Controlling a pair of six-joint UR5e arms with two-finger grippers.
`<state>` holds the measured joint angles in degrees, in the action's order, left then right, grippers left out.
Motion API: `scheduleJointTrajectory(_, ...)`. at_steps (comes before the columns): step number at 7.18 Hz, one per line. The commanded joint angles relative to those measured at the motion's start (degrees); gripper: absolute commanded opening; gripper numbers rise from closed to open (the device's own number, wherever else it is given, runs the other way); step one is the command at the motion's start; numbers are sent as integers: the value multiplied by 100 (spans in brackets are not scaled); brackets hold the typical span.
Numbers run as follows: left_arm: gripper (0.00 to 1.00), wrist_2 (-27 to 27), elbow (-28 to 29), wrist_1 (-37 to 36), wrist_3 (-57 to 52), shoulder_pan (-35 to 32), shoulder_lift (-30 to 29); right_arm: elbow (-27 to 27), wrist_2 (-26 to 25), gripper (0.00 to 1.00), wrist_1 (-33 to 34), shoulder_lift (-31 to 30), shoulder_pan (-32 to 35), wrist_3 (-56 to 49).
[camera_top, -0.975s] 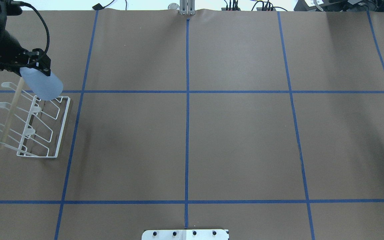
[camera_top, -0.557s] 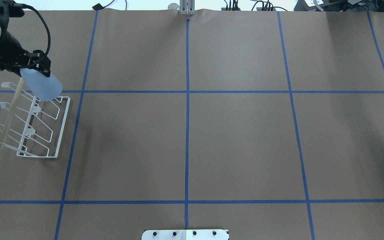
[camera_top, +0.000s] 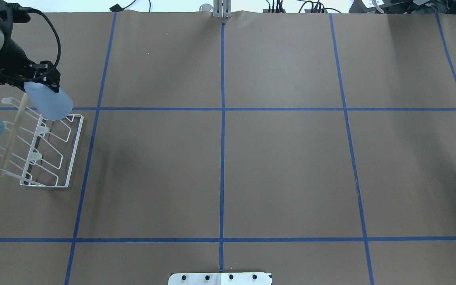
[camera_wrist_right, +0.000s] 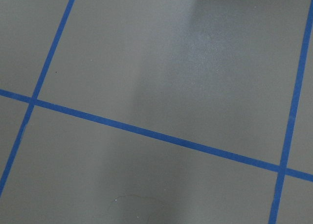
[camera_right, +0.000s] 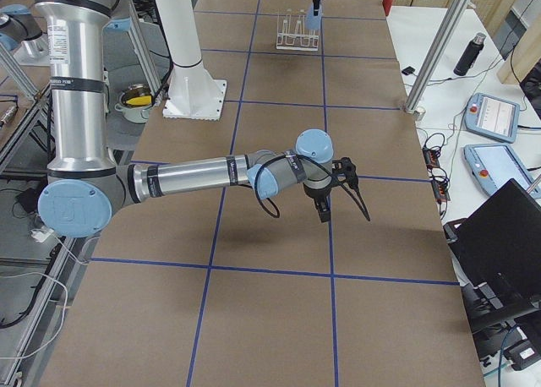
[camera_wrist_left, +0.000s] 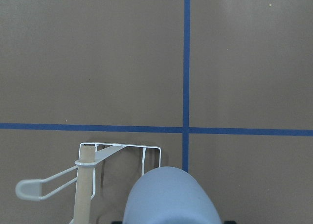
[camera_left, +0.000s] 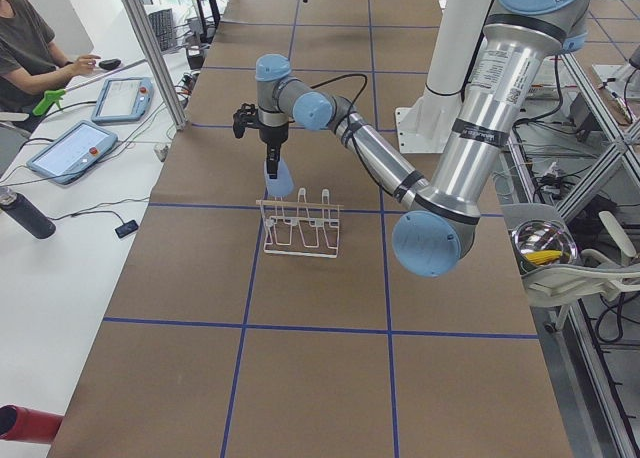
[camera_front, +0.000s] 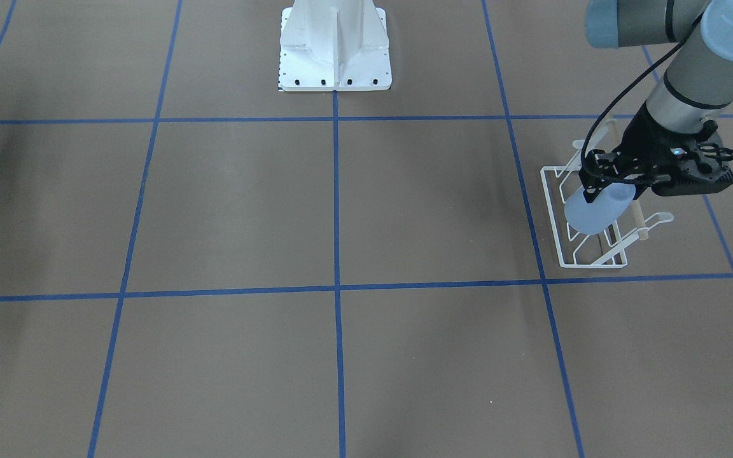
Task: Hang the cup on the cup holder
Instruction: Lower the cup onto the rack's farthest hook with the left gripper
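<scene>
My left gripper (camera_top: 40, 77) is shut on the pale lavender-blue cup (camera_top: 49, 103) and holds it tilted, open end down, above the far end of the white wire cup holder (camera_top: 42, 158). The cup hangs just over the rack's end prongs in the front-facing view (camera_front: 593, 213), below the gripper (camera_front: 602, 184); I cannot tell whether it touches the rack (camera_front: 586, 257). The left wrist view shows the cup (camera_wrist_left: 168, 197) beside the wooden rod (camera_wrist_left: 85, 185). My right gripper (camera_right: 324, 211) hovers over bare table far from the rack; I cannot tell whether it is open.
The white robot pedestal (camera_front: 335, 44) stands at the table's near middle. Blue tape lines grid the brown table cover (camera_top: 220, 158). An operator (camera_left: 30, 48) and tablets sit beyond the far table edge.
My left gripper has shifted slightly with the cup, which now looks a little smaller and lower over the rack's end. My right gripper has edged further towards the overhead view's right edge.
</scene>
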<state>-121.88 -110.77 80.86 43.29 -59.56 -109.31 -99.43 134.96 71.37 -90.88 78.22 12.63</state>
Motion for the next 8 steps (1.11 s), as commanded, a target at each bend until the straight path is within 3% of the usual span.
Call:
scheduleJointTrajectory(1,0,-46,317,375,12,-3,-3,3,12,100,0,8,-9,3)
scheduleJointTrajectory(5,0,-82,670,571,21,93,-3,12,56,100,0,35,-61,47)
scheduleJointTrajectory(6,25,-239,688,571,21,94,-3,3,74,100,0,35,-61,56)
scheduleJointTrajectory(7,69,-258,679,571,21,103,-3,12,100,100,0,35,-61,56)
scheduleJointTrajectory(8,98,-249,679,571,12,120,23,3,100,100,0,35,-61,47)
